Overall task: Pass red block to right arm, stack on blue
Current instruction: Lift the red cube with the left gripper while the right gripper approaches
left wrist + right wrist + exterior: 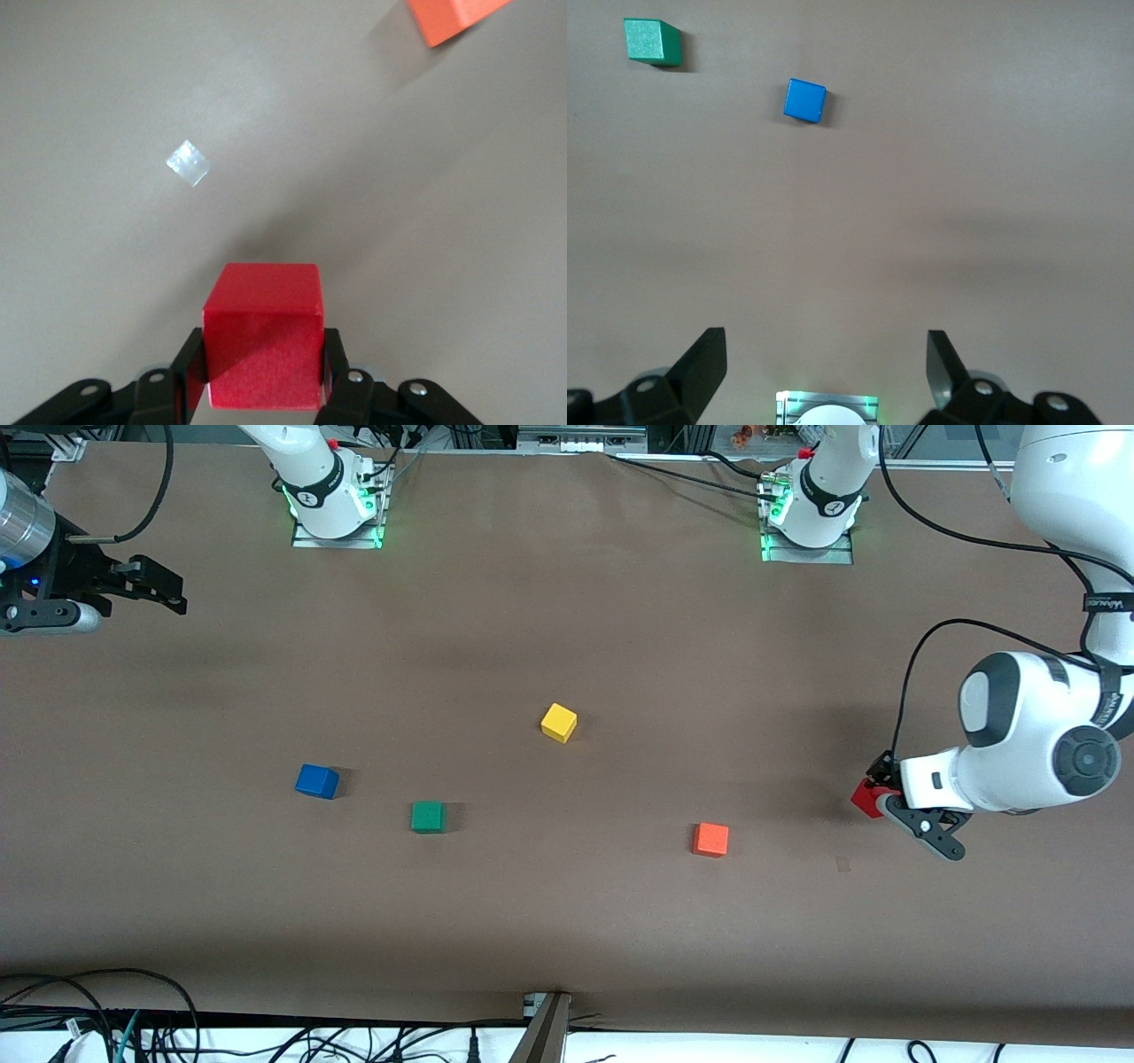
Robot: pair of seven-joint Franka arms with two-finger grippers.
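At left arm's end of surface (567, 921): red block (865, 796) clamped in left hand (886, 802) | right hand (133, 584) spread wide, empty, waiting | step: handover pending | next: carry toward right hand, then onto blue (316, 781)

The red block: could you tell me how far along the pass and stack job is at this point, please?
Done: the left gripper is shut on the red block, over the table's left-arm end. In hand: carrying it to a handover. Left: the right gripper waits open at its own end, holding nothing, and the blue cube sits bare on the table, so the pass and the stack are not yet done.
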